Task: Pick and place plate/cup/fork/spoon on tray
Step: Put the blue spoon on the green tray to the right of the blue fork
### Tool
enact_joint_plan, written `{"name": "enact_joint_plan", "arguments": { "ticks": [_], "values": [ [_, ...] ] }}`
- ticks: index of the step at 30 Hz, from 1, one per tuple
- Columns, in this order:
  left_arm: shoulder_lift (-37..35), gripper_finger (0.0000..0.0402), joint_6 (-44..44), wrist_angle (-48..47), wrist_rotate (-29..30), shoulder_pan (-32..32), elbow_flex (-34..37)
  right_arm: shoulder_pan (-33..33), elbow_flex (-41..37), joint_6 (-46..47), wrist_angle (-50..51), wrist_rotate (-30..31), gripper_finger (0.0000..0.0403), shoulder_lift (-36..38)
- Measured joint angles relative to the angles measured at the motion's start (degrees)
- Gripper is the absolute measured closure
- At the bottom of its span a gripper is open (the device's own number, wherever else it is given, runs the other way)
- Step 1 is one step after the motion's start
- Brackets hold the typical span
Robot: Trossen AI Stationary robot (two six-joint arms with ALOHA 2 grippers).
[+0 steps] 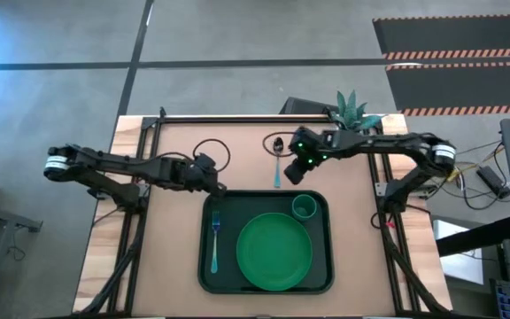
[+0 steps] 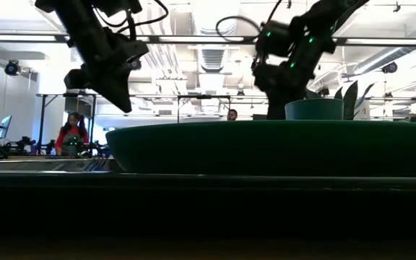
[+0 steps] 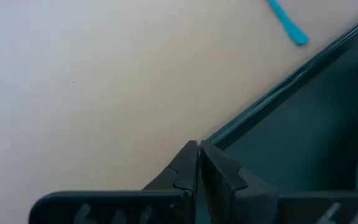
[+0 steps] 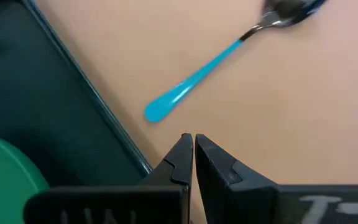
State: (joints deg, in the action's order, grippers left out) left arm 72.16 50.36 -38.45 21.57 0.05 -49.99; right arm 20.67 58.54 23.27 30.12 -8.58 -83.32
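1. High view shows plate (image 1: 274, 251), cup (image 1: 305, 206) and fork (image 1: 215, 241) already on the tray (image 1: 207, 270).
2. My right pincer (image 1: 296, 176), closed and empty, hovers beside the spoon (image 1: 277, 162) near the desk's far edge, likely my next pick.
3. My left pincer (image 1: 220, 189), closed and empty, waits at the tray's far-left corner.

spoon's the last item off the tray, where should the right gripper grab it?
Grip the spoon mid-handle, from straight above, fingers across the handle. It lies flat on the table beside the tray, and the slim blue handle is clear on both sides. The right gripper is shut, so open first.
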Motion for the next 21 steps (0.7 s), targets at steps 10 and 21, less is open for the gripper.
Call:
{"name": "enact_joint_plan", "arguments": {
  "ticks": [10, 21],
  "values": [
    [-0.1, 0.0402, -0.4, -2.0, 0.0, 0.0, 0.7, -0.1, 0.0, 0.8, -7.5, -2.4, 0.0394, -8.9],
    [-0.4, 0.0402, -1.3, -1.6, 0.0, 0.0, 0.8, -0.1, 0.0, -0.1, -13.4, -1.9, 0.0394, -13.1]
  ]
}}
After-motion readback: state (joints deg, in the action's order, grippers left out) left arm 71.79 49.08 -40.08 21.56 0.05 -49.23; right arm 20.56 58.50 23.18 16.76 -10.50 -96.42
